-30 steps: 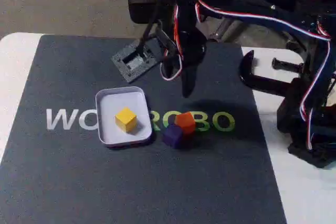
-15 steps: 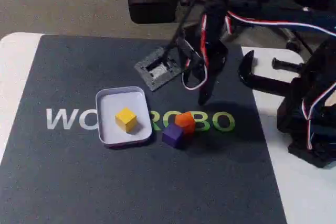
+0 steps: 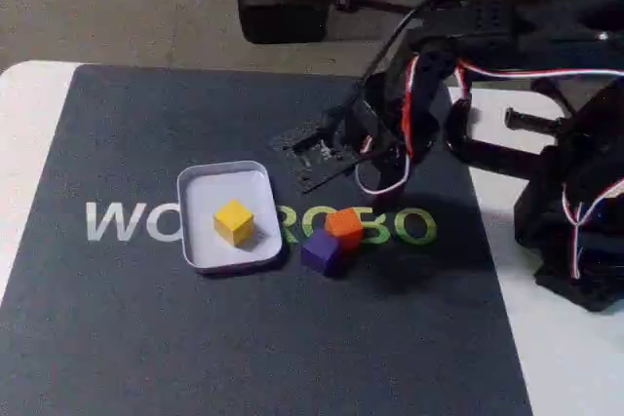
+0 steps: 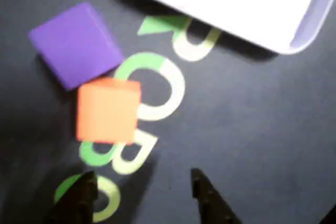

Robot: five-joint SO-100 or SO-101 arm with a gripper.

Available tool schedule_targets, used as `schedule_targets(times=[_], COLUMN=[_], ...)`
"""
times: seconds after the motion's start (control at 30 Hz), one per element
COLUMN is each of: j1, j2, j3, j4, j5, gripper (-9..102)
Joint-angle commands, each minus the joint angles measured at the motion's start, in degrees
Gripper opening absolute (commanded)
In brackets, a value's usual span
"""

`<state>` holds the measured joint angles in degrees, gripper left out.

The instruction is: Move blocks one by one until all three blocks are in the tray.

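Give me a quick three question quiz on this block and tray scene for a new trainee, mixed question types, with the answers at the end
1. True or false: the yellow block lies inside the tray.
2. Which block touches the purple block? A) yellow B) orange C) none
3. Fill in: in the wrist view the gripper has its jaws ____, holding nothing.

Key:
1. True.
2. B, the orange block rests against it on the mat, outside the tray.
3. Open, fingertips apart above the mat lettering.
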<state>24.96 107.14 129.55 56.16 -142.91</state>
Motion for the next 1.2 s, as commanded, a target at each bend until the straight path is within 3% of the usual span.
schedule_targets(times=[0.0,0.37,0.83,1.17], j1=[-0.62,-3.52,-6.42,-6.68], j2=[4.92,14.15,4.31,-0.79], j3=[1.93,13.18,11.87,9.76], j4=[-0.62,-6.15,-16.0,-18.54], j5=[0.26,2.9,8.44,9.05], gripper=[20,20,20,7])
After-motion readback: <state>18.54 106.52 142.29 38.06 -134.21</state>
